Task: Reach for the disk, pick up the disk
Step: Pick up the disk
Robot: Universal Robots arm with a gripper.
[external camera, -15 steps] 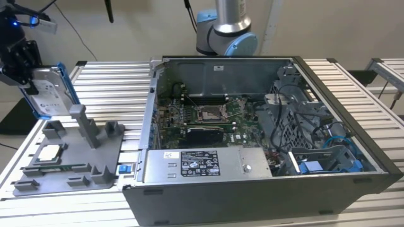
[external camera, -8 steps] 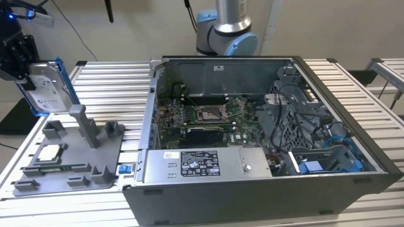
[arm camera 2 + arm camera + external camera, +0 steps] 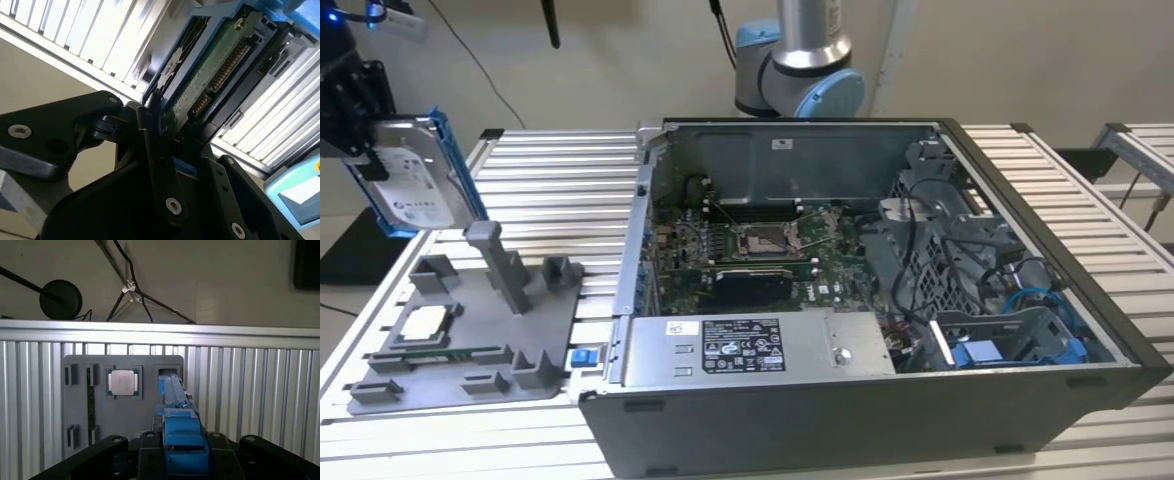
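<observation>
The disk [image 3: 416,182], a silver-grey drive with a white label in a bright blue frame, hangs upright in the air at the exterior view's far left, above the grey holder plate [image 3: 467,335]. My gripper [image 3: 371,160] is shut on it from above. In the second wrist view the disk's green circuit board and blue frame [image 3: 210,75] sit clamped between the black fingers [image 3: 157,150]. The first wrist view shows the disk [image 3: 176,400] edge-on, running out from the gripper [image 3: 182,452] over the holder plate [image 3: 150,410].
The holder plate carries a small square CPU chip [image 3: 427,322] [image 3: 124,382], a memory stick [image 3: 90,405] and upright posts [image 3: 500,265]. The open computer case [image 3: 827,425] stands to the exterior view's right on the slatted aluminium table [image 3: 554,170]. The arm's base [image 3: 801,70] is behind it.
</observation>
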